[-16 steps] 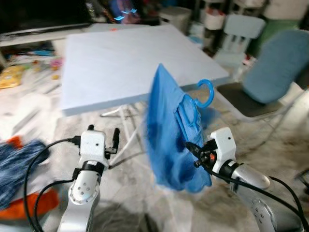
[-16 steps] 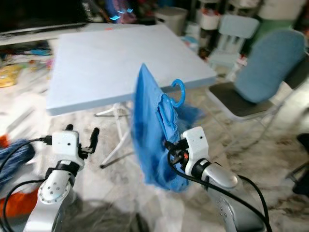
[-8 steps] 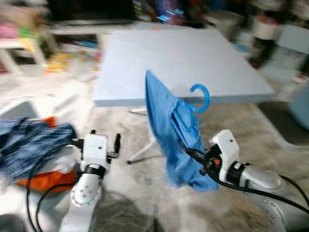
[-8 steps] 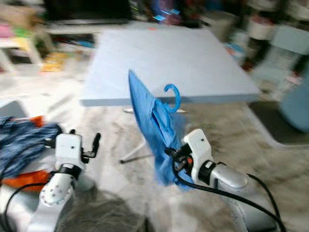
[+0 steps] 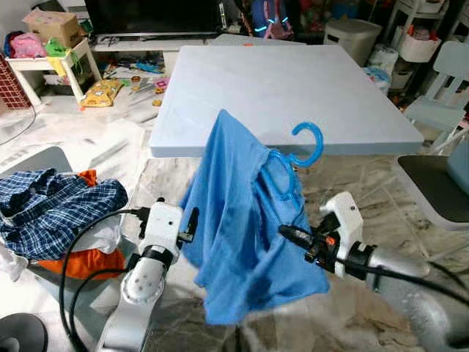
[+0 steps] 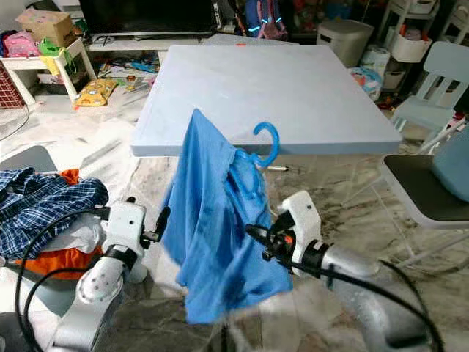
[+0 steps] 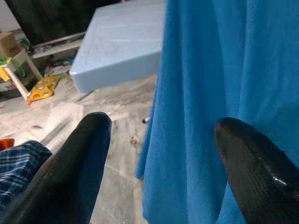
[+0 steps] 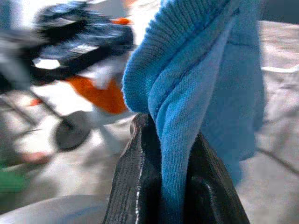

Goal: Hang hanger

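Left eye view is sharp now where half a second ago it smeared with my turn, and the whole scene has shifted, so I put that down to the camera; what I can trust is that the blue garment (image 5: 242,242) hangs fuller and lower than before, its loose hem spread wide between my two arms instead of bunched into a narrow fold. It is a soft, matte cloth with a ribbed knit edge, draped over a glossy blue plastic hanger (image 5: 297,150) whose round hook (image 5: 311,141) curls upward above the fabric. My right gripper (image 5: 287,235) has its two black fingers pressed together on a thick fold of that ribbed cloth; in the right wrist view the fold (image 8: 180,116) rises straight up out from between the fingers (image 8: 135,182). My left gripper (image 5: 192,220) has its fingers spread apart, holding nothing; in the left wrist view the cloth (image 7: 210,84) hangs just ahead of the tips, closer to one finger (image 7: 247,158) than to the other, and I cannot tell whether it touches. Beyond the hook stands a flat, pale blue square table (image 5: 242,81). Off to the left gripper's outer side lies a crumpled plaid shirt (image 5: 51,209) over something orange (image 5: 69,262).
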